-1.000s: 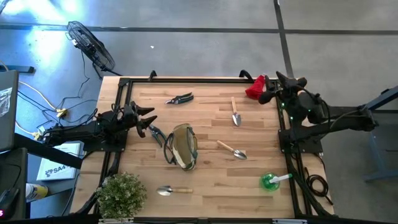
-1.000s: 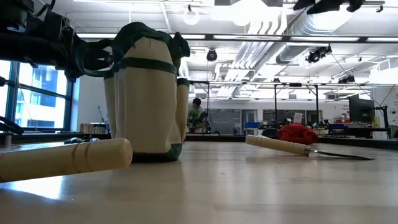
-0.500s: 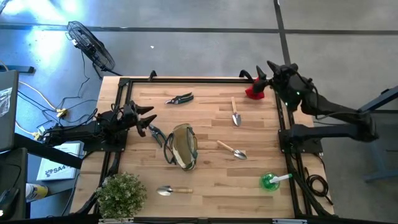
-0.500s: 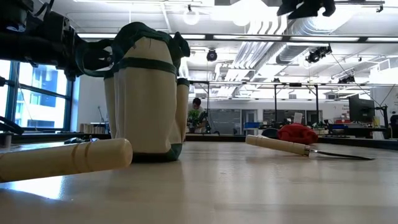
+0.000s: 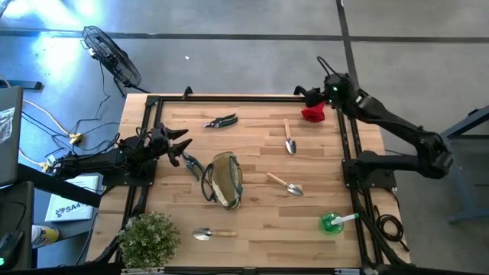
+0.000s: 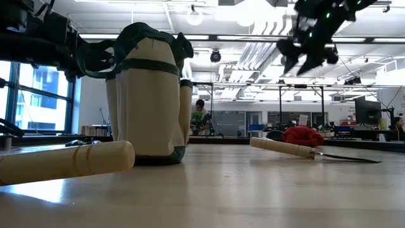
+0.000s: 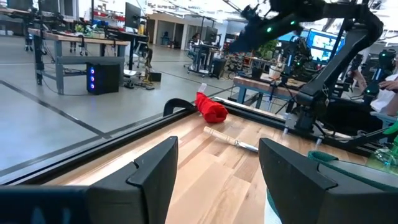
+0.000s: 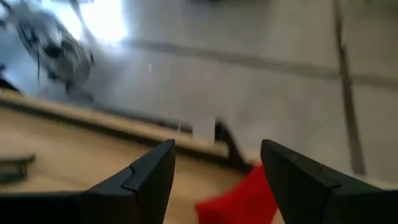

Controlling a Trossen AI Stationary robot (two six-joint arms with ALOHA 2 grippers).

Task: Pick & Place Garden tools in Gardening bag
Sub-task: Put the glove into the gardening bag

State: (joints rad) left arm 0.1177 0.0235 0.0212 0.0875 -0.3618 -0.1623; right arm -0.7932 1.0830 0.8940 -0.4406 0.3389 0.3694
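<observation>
My right gripper [image 5: 312, 96] hovers spread, holding nothing, above the red glove [image 5: 313, 113] at the table's [image 5: 252, 221] far right corner. My left gripper [image 5: 182, 147] waits unclenched by the left edge, beside the gardening bag [image 5: 223, 180].

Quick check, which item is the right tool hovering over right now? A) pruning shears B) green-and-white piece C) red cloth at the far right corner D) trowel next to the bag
C: in the high view the right tool hangs, fingers open, just above the red cloth at the table's far right corner, and the right wrist view shows that cloth between its fingers.
</observation>
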